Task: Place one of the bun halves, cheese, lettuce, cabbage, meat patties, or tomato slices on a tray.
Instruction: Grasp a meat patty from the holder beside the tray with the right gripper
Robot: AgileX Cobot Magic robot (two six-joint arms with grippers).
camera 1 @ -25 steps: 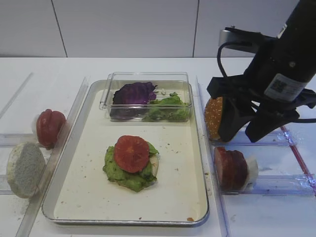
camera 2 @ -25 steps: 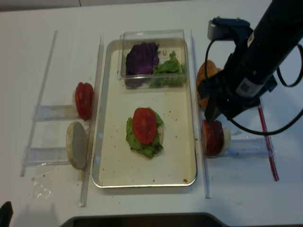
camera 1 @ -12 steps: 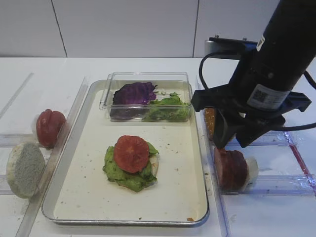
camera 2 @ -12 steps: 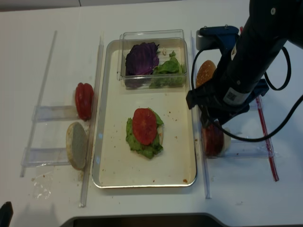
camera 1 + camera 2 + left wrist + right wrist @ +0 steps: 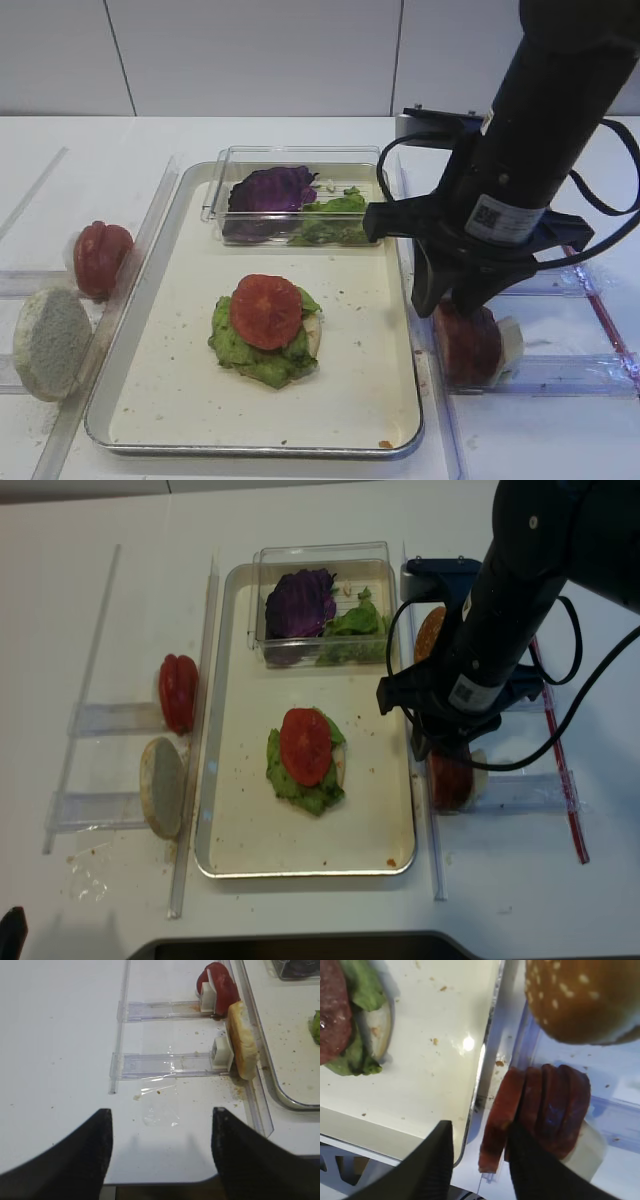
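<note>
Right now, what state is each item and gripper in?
right gripper: jaws apart, straddling the outermost of the meat patties
left gripper: open, holding nothing
tray: holds a stack topped by a tomato slice
clear box: lidless, holding cabbage and lettuce

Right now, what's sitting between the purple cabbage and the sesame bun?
In the realsense view, green lettuce lies between the cabbage and the sesame bun, then the clear box's wall and the tray's rim.
</note>
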